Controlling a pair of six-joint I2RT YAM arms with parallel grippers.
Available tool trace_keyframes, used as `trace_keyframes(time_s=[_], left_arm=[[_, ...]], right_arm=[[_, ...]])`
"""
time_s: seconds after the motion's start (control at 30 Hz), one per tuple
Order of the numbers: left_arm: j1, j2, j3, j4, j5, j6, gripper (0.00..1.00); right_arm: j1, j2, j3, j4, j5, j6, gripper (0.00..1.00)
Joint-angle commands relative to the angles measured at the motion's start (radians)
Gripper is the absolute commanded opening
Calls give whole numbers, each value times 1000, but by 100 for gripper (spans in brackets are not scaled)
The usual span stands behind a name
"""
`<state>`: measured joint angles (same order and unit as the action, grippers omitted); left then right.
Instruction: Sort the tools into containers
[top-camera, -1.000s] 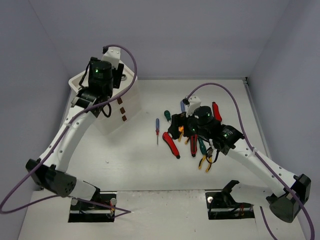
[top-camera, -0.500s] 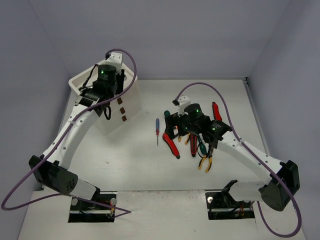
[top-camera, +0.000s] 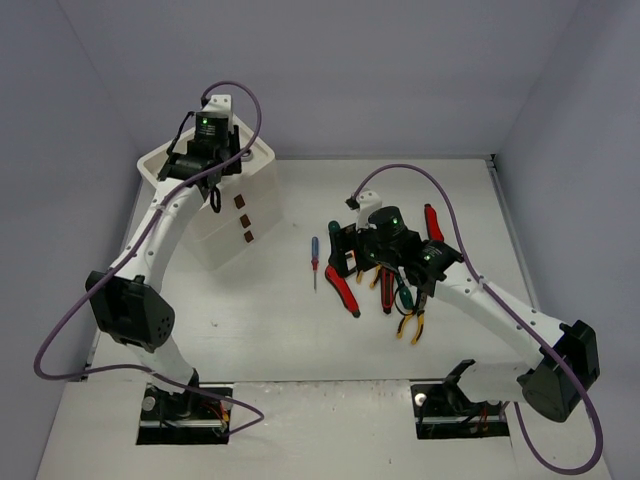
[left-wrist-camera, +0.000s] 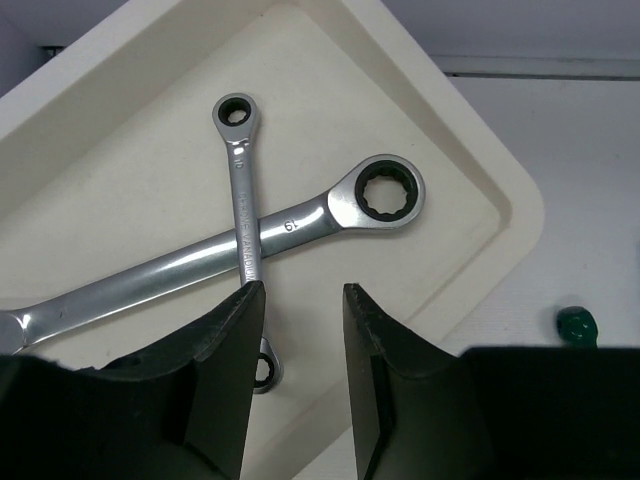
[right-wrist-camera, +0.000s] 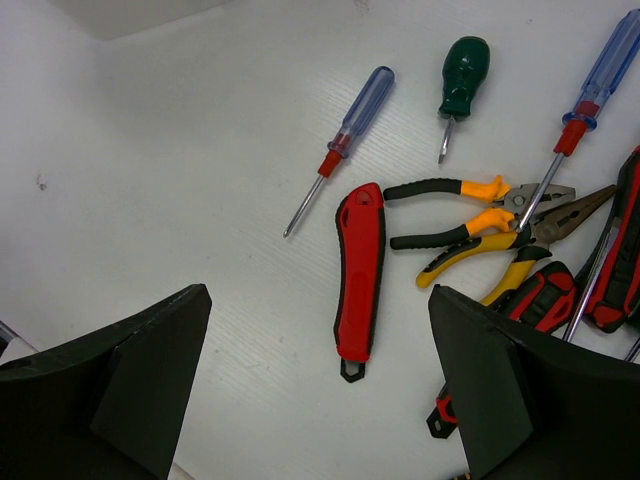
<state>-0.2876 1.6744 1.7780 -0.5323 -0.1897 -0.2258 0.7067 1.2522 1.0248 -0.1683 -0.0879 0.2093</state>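
My empty left pincer narrows above two silver ratchet wrenches sorted into the shallow white tray; my right pincer stays spread.

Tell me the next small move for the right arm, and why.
Probably lower the right gripper straight down onto the red-handled cutter and close on it. Its jaws stand wide open above the table, holding nothing. In the wrist view the cutter lies almost between them with nothing on top of it, so it looks like the easiest single pick.
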Motion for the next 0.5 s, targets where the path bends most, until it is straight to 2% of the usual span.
trace_keyframes(time_s=[0.0,0.23,0.47], left_arm=[[31,5,80,-20,31,-37,32],[43,18,85,-32,65,-25,31],[76,22,80,-59,7,27,31]], right_arm=[[0,-26,17,61,15,14,88],[1,4,27,69,14,21,88],[2,21,27,85,8,28,88]])
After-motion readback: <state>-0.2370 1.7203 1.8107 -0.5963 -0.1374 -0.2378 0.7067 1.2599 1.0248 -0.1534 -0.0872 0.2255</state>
